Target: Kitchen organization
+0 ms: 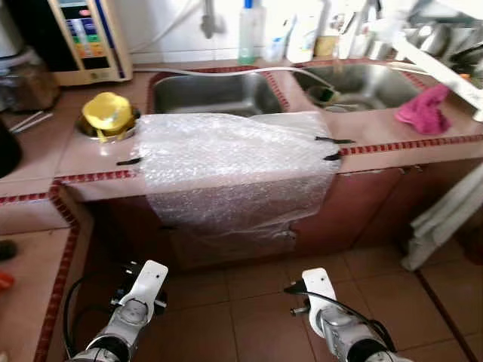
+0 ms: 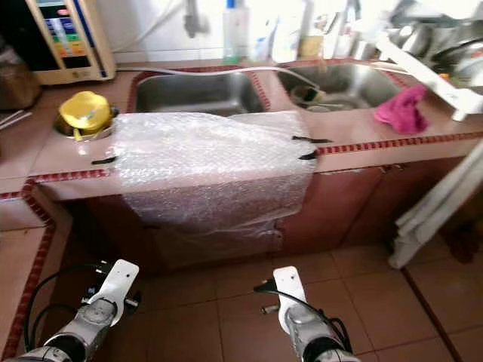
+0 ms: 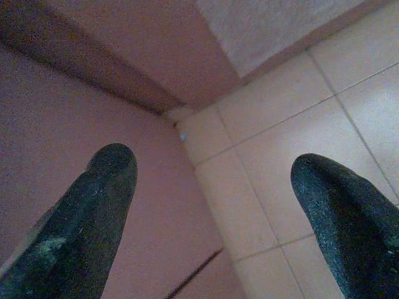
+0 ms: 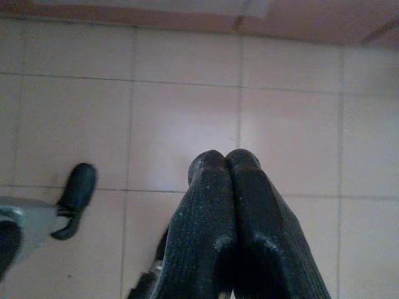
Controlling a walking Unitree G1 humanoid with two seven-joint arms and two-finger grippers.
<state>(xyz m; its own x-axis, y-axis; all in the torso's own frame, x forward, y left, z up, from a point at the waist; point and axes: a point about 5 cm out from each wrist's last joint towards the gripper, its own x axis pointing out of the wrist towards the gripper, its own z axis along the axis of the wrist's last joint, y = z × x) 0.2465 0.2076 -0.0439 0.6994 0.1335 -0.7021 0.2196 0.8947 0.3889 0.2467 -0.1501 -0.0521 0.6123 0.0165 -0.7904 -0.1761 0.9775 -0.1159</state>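
Note:
A sheet of bubble wrap [image 1: 230, 162] is taped over the front edge of the pink tiled counter [image 1: 407, 139] and hangs down over the cabinet. Behind it lie two steel sinks, one on the left [image 1: 211, 92] and one on the right [image 1: 362, 83]. A yellow lid-like item [image 1: 108, 113] rests in a metal bowl left of the wrap. A pink cloth [image 1: 424, 109] lies on the counter at the right. Both arms hang low over the floor, the left arm [image 1: 136, 305] and the right arm [image 1: 324, 302]. My left gripper [image 3: 212, 168] is open and empty. My right gripper [image 4: 225, 159] is shut with nothing in it.
A microwave oven [image 1: 84, 38] and several bottles [image 1: 251, 30] stand along the back wall. A white rack [image 1: 438, 64] crosses the right end of the counter. Cloth [image 1: 445, 219] hangs at the right of the cabinet. Brown floor tiles [image 1: 249, 317] lie before the counter.

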